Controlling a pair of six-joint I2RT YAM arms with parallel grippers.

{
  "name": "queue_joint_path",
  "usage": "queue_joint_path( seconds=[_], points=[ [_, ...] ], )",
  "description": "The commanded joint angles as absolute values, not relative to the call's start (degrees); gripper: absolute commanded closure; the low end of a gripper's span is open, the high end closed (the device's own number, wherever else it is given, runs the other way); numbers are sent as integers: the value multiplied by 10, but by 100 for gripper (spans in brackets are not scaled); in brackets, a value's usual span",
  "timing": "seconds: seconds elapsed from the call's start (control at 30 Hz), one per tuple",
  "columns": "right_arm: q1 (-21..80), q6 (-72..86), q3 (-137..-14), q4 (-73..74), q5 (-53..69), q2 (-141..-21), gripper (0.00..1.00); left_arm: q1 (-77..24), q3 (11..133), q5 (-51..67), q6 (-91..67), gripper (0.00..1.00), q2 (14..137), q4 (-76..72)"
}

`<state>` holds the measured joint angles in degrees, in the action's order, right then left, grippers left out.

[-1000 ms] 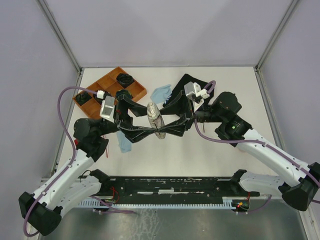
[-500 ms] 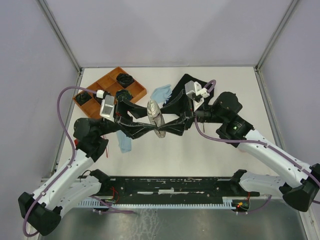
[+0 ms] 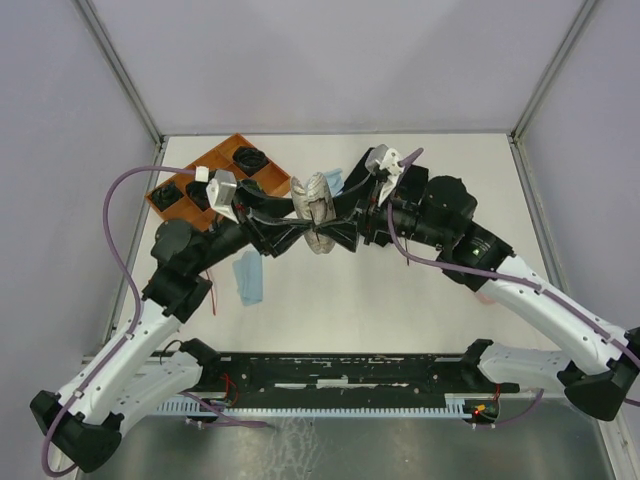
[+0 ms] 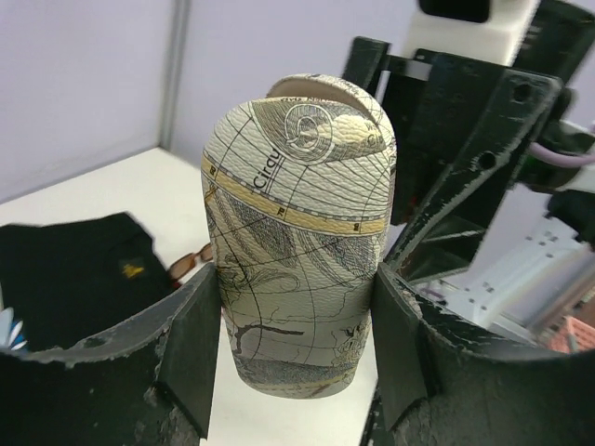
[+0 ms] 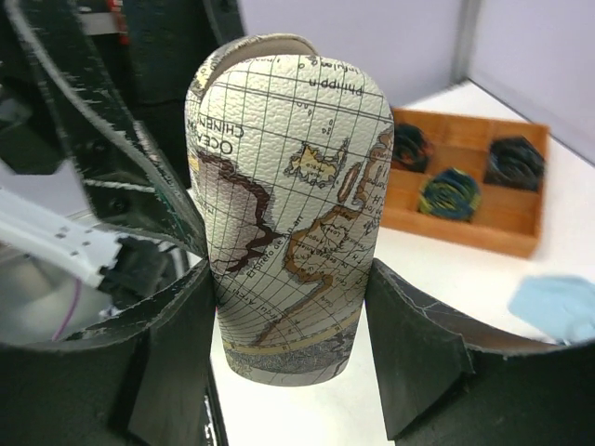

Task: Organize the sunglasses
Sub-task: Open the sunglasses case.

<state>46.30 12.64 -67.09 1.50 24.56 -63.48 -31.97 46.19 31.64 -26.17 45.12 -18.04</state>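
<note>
While the left gripper (image 4: 296, 311) and right gripper (image 5: 290, 311) each pinch the upright map-printed glasses case (image 3: 317, 212) between their fingers, brown-tinted sunglasses (image 4: 192, 263) lie beyond that case, clear of every finger.

A wooden tray (image 3: 215, 157) sits on the white table (image 3: 420, 300), with dark coiled bundles (image 3: 250, 158) in its compartments. Just right of the tray, a glasses case (image 3: 316, 212) printed with an old map is held upright in the air. One pale blue cloth (image 3: 249, 277) lies on the near side of the tray. A second (image 3: 332, 180) shows to its right, past the case. A black cloth (image 4: 74, 269) lies farther from the tray still.
</note>
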Motion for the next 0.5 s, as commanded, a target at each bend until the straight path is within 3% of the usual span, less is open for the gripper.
queue_joint_path(
  seconds=[0.0, 0.1, 0.33, 0.47],
  points=[
    [459, 123, -709, 80, 57, -656, 100, -324, 502, 237, -219, 88, 458, -116],
    [459, 134, -716, 108, -5, -661, 100, -325, 506, 209, -213, 80, 459, -95],
    [459, 151, -696, 65, 51, -654, 100, -324, 497, 196, -213, 33, 447, -87],
    [459, 151, -686, 44, 89, -647, 100, -324, 492, 189, -214, 19, 438, -84]
  ],
)
